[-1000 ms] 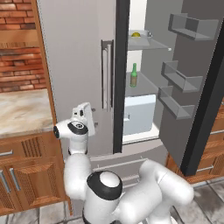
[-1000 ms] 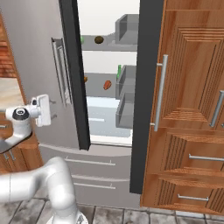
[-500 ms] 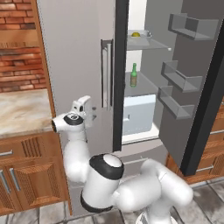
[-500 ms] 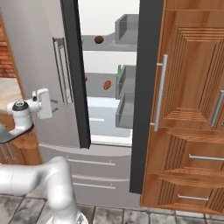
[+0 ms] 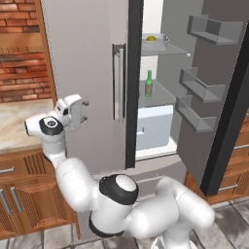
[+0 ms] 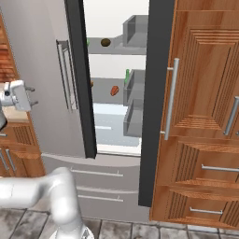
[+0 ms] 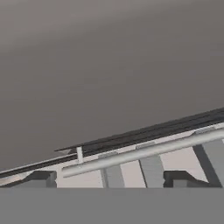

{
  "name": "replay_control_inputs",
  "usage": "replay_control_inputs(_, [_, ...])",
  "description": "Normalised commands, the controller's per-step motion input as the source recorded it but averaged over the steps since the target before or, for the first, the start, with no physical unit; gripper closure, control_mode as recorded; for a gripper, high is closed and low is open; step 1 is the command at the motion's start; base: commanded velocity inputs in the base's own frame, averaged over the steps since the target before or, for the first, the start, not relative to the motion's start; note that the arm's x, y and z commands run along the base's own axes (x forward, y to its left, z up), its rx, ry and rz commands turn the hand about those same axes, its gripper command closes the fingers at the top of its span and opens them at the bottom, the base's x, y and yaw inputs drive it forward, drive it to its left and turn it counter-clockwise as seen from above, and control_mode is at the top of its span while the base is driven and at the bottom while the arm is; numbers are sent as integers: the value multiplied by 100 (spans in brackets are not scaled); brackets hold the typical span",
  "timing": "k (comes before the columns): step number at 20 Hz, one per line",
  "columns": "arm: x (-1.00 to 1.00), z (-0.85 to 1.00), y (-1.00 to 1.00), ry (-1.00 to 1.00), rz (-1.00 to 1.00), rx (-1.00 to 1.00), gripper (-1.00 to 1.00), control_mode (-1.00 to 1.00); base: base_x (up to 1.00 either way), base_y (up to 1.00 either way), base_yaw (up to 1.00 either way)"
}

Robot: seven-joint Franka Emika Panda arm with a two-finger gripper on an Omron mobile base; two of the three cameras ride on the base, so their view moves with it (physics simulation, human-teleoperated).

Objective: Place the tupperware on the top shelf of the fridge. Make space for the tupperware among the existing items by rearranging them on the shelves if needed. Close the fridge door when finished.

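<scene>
While the two-finger gripper [image 5: 85, 111] hangs wide open and empty beside the tall grey fridge [image 5: 87, 73], its closed door straight ahead risks a bump; I can't spot the tupperware.

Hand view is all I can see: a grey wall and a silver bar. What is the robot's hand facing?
Observer: The fridge's closed left door. The bar is its handle, and the gripper hangs just left of it, jaws apart, holding nothing.
Operator: So the fridge is shut?
Observer: No, the right door stands wide open.
Operator: Anything inside?
Observer: A green bottle stands upright on the middle shelf.
Operator: And higher up?
Observer: A brown ball lies on the top shelf.
</scene>
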Motion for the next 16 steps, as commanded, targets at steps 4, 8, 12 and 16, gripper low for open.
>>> replay_control_inputs(4, [-100, 97, -90, -36, 3, 38, -100, -100, 0, 0, 0])
replay_control_inputs(8, [-100, 50, -100, -38, -4, 45, -100, -100, 0, 0, 0])
replay_control_inputs(12, [-100, 11, -99, -33, -8, 41, -100, -100, 0, 0, 0])
replay_control_inputs(16, [-100, 1, -100, -28, -1, 26, -100, -100, 0, 0, 0])
